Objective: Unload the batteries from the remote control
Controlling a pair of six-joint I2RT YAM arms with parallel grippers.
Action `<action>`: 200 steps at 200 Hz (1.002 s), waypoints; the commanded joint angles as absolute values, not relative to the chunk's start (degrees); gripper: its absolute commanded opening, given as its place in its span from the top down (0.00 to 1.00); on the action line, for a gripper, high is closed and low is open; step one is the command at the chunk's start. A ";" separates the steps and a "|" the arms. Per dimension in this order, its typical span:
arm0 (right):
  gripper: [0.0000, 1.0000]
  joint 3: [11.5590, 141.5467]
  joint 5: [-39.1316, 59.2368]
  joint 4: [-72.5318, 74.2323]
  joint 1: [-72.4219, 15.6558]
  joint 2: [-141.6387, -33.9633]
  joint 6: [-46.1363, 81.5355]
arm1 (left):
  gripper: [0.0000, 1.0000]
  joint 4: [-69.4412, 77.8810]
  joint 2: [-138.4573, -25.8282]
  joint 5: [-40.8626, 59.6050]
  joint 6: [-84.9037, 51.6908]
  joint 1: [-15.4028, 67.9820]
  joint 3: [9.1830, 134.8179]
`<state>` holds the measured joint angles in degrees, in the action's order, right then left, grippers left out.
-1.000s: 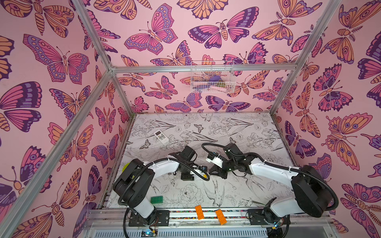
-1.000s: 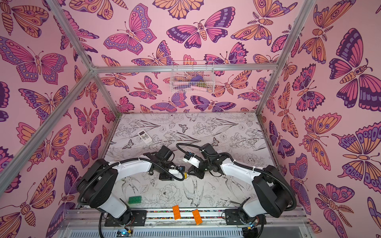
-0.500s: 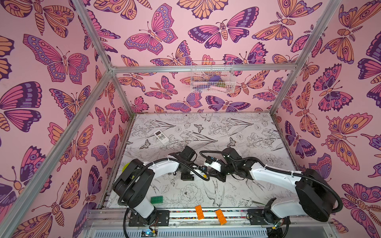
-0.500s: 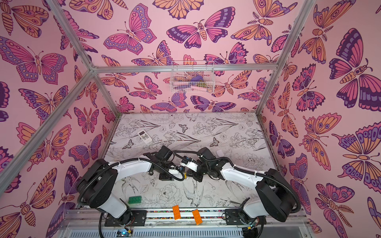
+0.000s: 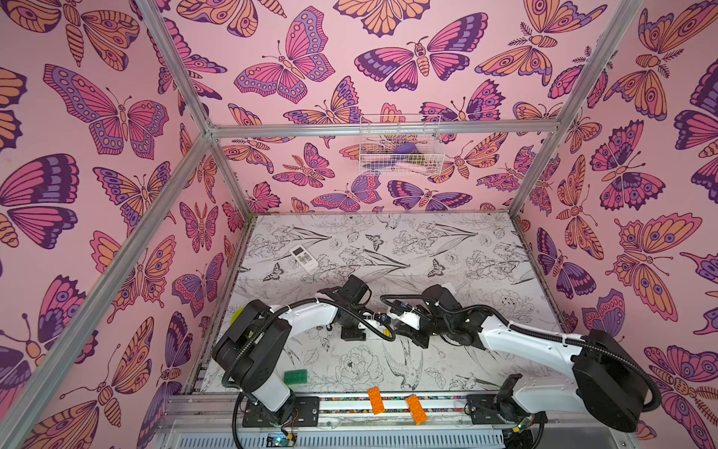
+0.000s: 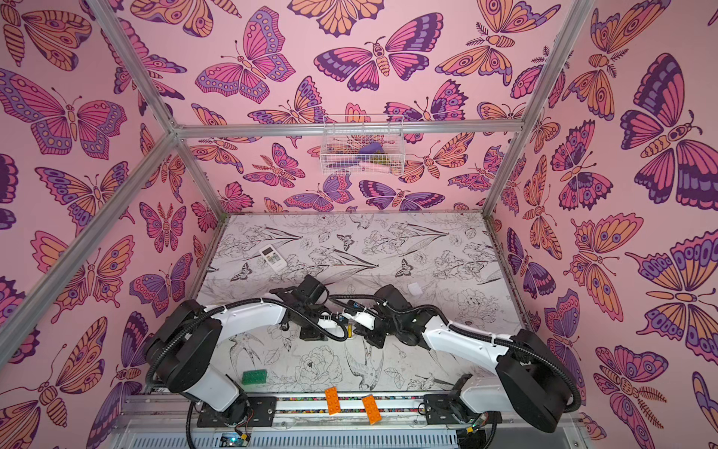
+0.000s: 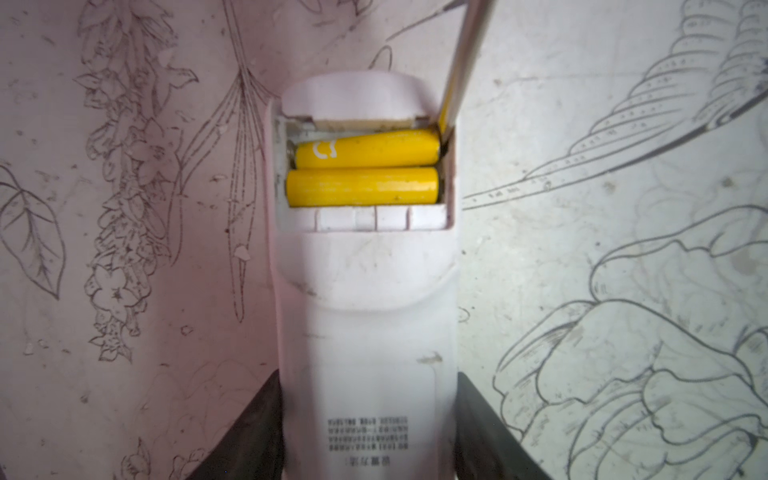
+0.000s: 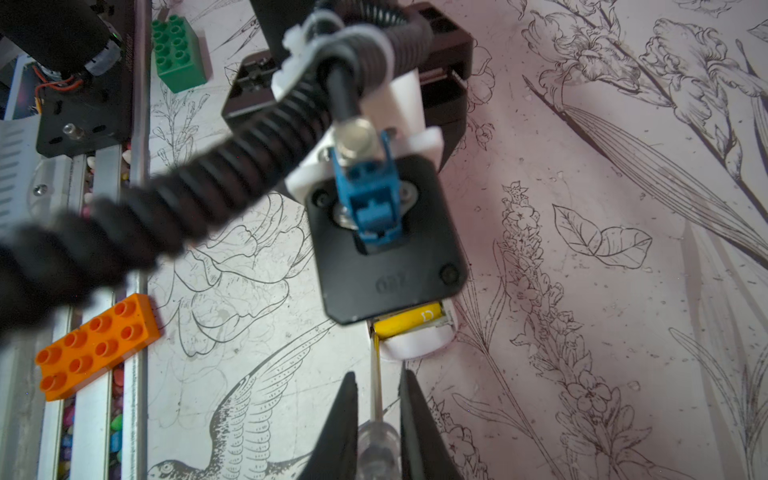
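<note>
right pincer [image 8: 377,376] turned a little; one screwdriver [image 7: 465,62] beside two yellow batteries [image 7: 361,193].

Count as seen, worktop [image 5: 427,241] x1:
- remotes x2: remote A [image 7: 365,332] btwn left fingers [image 7: 253,432], remote B [image 5: 304,258] well away from both finger pairs.
- batteries x2, both yellow: marked battery [image 7: 368,148] + plain battery [image 7: 361,187], side by side in remote A's open bay, just ahead of left fingers.
- screwdriver [image 8: 378,444] x1, btwn right fingers [image 8: 343,424].
- white cover [image 6: 415,288] x1, lying apart beyond right fingers.
- bricks x3: orange brick [image 5: 375,400], 2nd orange brick [image 5: 415,409], green brick [image 5: 295,376], all well clear of fingers.
- wire basket [image 5: 367,155] x1 on back wall, contents too small to count.
- arms x2.
</note>
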<state>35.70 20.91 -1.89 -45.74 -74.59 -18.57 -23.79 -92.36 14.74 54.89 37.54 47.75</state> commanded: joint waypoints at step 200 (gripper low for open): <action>1.00 40.22 27.95 -9.36 -45.43 -78.00 -20.16 | 0.56 -27.95 -92.94 13.68 55.10 38.39 45.88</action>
<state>38.15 24.86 -3.66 -45.30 -76.99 -18.28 -23.97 -92.36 14.59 54.85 37.74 47.72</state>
